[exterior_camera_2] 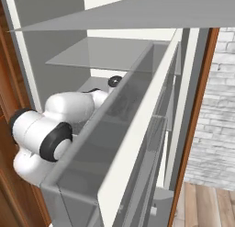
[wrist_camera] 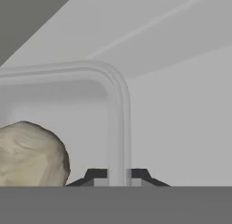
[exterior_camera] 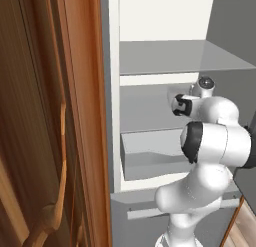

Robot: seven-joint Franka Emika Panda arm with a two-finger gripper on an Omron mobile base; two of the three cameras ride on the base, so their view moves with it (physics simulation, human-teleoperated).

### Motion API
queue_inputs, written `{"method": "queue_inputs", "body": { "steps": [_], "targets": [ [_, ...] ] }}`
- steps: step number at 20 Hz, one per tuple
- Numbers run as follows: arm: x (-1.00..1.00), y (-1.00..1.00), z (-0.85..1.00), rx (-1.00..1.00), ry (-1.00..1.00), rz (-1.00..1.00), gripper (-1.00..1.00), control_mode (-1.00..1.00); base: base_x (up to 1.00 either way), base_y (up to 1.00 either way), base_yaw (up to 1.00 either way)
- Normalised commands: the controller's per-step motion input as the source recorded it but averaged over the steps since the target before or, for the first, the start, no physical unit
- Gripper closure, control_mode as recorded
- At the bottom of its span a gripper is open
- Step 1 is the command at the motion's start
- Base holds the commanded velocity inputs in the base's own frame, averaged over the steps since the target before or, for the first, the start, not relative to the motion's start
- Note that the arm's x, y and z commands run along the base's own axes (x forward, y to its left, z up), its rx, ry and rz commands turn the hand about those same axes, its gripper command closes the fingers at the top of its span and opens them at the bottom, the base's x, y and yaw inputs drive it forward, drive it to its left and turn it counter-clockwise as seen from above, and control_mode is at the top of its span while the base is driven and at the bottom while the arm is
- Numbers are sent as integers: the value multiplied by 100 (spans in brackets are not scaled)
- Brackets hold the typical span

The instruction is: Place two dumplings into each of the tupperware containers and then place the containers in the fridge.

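In the hand view the gripper (wrist_camera: 116, 175) is pinched on the rim of a container (wrist_camera: 115, 109): one dark finger tip (wrist_camera: 96, 175) sits on the inner side of the pale grey wall and the other on the outer side, with the wall standing between them. So the container is held by its edge, and its body extends from the gripper away and toward the left of this view, where the rim bends round a corner. Inside it, close beside the gripper on the left, lies one dumpling (wrist_camera: 31, 154), a beige rounded lump resting on the tray floor; whether a second one is there I cannot tell.

Outward from the container there is the white interior of the fridge (wrist_camera: 181, 105), with a faint line where two inner walls seem to meet. Whether the tray bottom already touches a shelf is not visible.

In the left base view the arm (exterior_camera: 215, 141) reaches forward into the open fridge, its wrist at the level of the middle shelf (exterior_camera: 145, 108), below the upper glass shelf (exterior_camera: 175, 58) and above the grey drawer (exterior_camera: 150, 158). In the right base view the door bins (exterior_camera_2: 133, 129) stand just beside the arm on the right, so I judge the side room is small. The wooden cabinet (exterior_camera: 50, 116) stands to the left of the fridge.

I judge the next move is to set the tray flat on the shelf, release it and pull straight back.
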Motion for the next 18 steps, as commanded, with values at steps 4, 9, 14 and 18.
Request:
{"method": "queue_inputs", "body": {
  "steps": [4,9,14,18],
  "targets": [
    [89,-48,-3,0,3,-1,100,-100,0,0,0],
    [71,-45,-23,0,0,-1,100,-100,0,0,0],
    [44,-15,-55,-6,0,0,100,-100,0,0,0],
    [32,-6,-80,-15,2,0,100,-100,0,0,0]
  ]
}}
